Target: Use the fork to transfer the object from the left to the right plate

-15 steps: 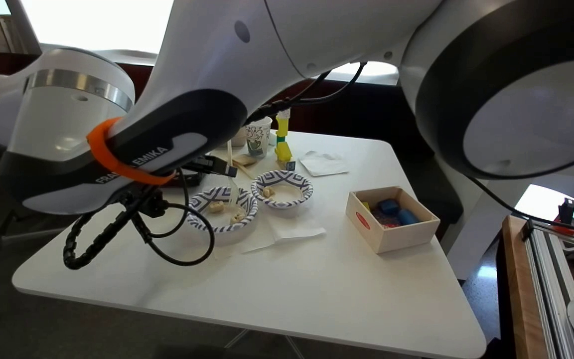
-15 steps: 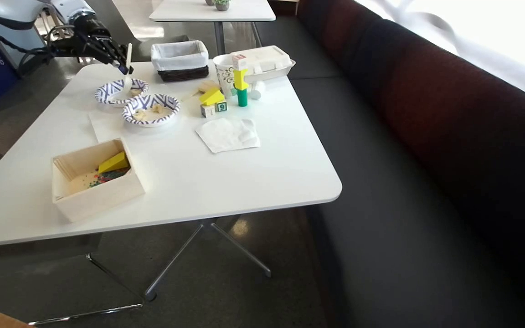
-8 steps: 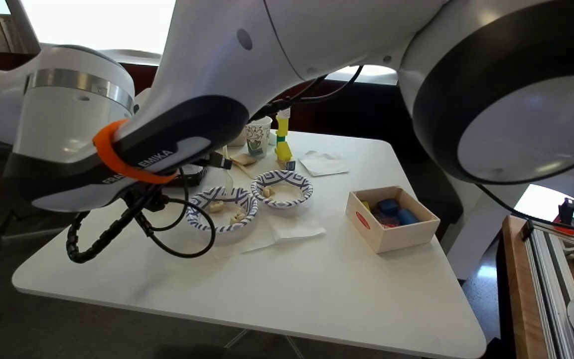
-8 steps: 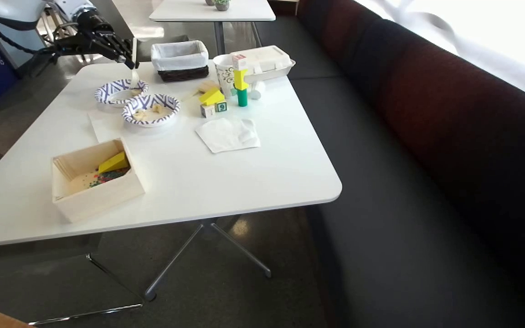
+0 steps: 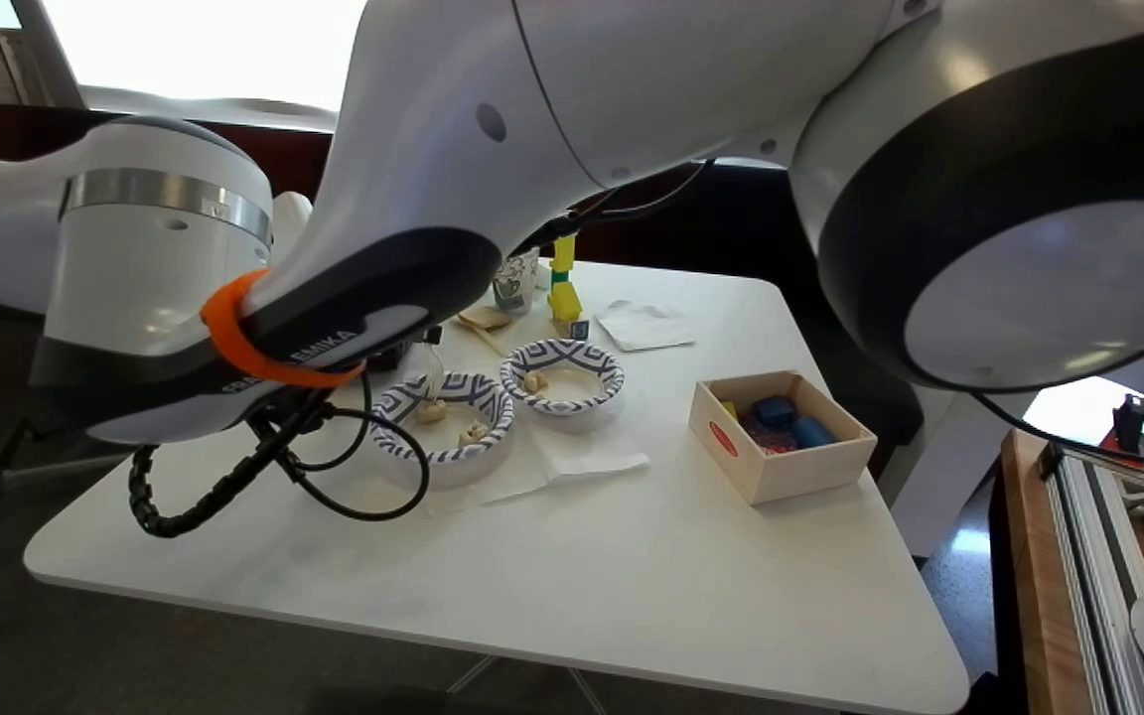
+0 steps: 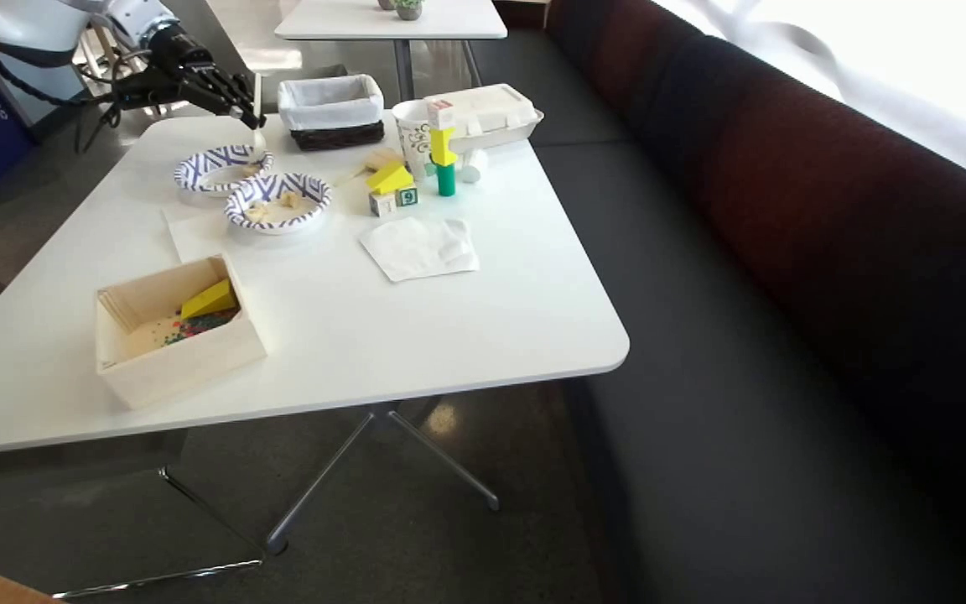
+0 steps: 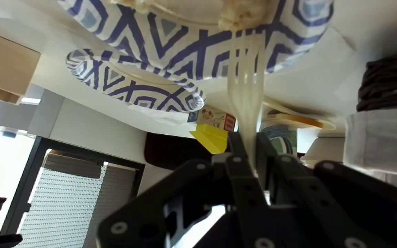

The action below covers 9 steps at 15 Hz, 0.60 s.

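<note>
My gripper (image 7: 249, 141) is shut on the handle of a translucent white plastic fork (image 7: 245, 82). In an exterior view the fork (image 5: 435, 372) points down into the left patterned bowl (image 5: 443, 455). Its tines meet the edge of a pale food piece (image 7: 241, 15); I cannot tell whether they pierce it. That piece (image 5: 431, 411) lies on the bowl's left side, and another (image 5: 474, 433) lies to its right. The right bowl (image 5: 564, 405) holds pale pieces (image 6: 288, 200) too. In an exterior view the gripper (image 6: 251, 119) is above the farther bowl's rim (image 6: 198, 168); the arm mostly hides it elsewhere.
A wooden box (image 5: 781, 467) with blocks stands on the table. Napkins (image 6: 420, 249) lie near the bowls. A lined basket (image 6: 332, 109), a paper cup (image 6: 412, 138), an egg carton (image 6: 487, 113) and stacked toy blocks (image 6: 445, 159) stand behind.
In an exterior view the fork has moved left, rising from the bowl's middle and then dropping to the left food piece. The arm has shifted with it. Bowls and food look unmoved.
</note>
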Motion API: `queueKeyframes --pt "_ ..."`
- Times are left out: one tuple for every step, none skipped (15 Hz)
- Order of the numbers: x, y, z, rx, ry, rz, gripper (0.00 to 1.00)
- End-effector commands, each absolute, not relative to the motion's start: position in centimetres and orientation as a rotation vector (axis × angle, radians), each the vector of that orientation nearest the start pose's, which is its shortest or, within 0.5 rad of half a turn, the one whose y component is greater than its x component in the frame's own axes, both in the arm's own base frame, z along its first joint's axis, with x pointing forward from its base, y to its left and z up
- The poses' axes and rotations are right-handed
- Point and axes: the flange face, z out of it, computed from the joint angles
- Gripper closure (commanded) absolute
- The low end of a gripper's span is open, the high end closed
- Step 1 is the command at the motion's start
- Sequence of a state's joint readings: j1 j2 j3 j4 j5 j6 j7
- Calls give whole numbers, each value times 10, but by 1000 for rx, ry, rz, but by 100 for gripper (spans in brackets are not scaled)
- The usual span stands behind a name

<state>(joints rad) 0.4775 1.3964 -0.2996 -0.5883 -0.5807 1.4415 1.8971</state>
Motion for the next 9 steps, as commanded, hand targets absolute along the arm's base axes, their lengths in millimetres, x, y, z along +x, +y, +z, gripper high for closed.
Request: queueKeyframes --pt "727 193 133 1637 -1447 766 97" --pt "727 194 131 1640 -1444 765 97" --pt "727 195 129 1644 -1438 765 97" --pt "726 196 127 1645 -1433 767 97" --pt "726 197 126 1652 -1432 765 97" --pt "725 198 124 1657 -1426 766 97" --pt "725 200 122 1661 -1423 767 97" --pt "724 201 121 1667 -1420 764 97" --pt "724 203 119 1673 -1419 762 97"
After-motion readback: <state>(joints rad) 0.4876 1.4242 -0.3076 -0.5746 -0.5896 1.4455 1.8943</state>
